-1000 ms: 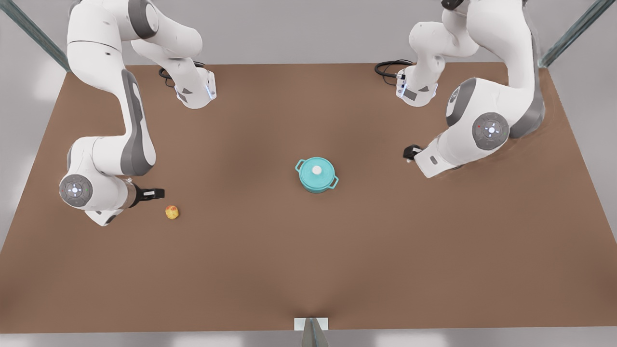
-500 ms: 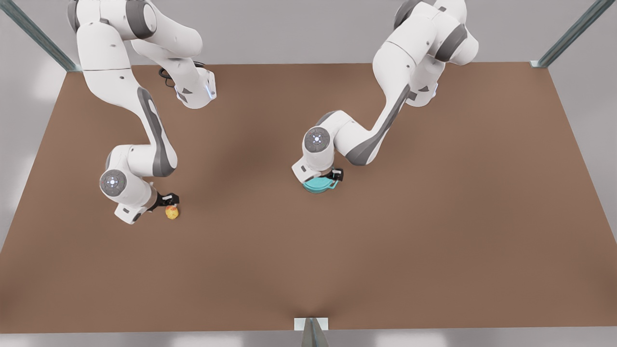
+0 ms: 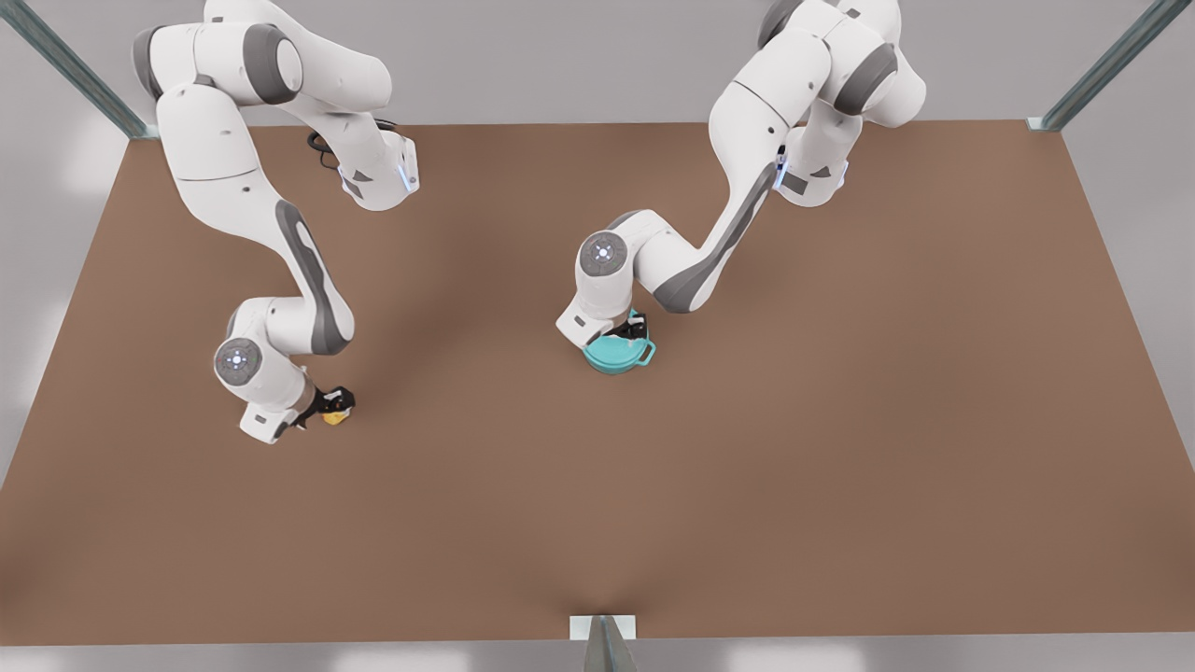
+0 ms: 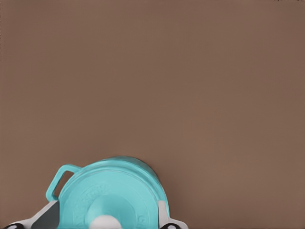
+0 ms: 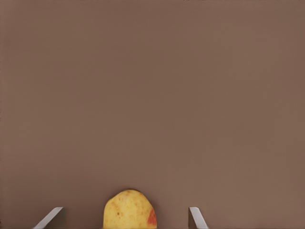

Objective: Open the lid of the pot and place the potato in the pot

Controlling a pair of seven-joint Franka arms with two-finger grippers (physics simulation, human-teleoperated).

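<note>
While the pot point(image 3: 613, 355) stands near the middle of the brown table point(image 3: 840, 448), everything else can be placed from it. Well off to the pot's side toward the front view's left, the potato point(image 3: 334, 418) lies on the table, a yellow-orange lump with a reddish patch. The right gripper point(image 3: 333, 405) hangs directly over it, its 2 fingers spread wide: in the right wrist view 1 fingertip point(image 5: 50, 218) shows on each side of the potato point(image 5: 129, 209), with bare table between each tip and the lump, so the jaws are open and not touching it. The arm carrying this gripper bends down from its base at the far edge of the table.

At the pot itself, the pot lid point(image 3: 627, 346) sits flat on the rim, covering the opening. The left gripper point(image 3: 635, 330) is right above the lid, reaching in from the arm whose base stands behind the pot toward the front view's right. In the left wrist view the lid point(image 4: 114, 195) is seen from above, teal with the white knob point(image 4: 106, 222) at its centre, and 1 grey fingertip point(image 4: 163, 214) stands at either side of the disc, so these jaws are open as well, apart from the knob. 1 loop handle point(image 4: 60, 179) of the pot juts out beyond the lid's edge; in the front view the same handle point(image 3: 644, 353) shows on the pot's side toward the front view's right.
</note>
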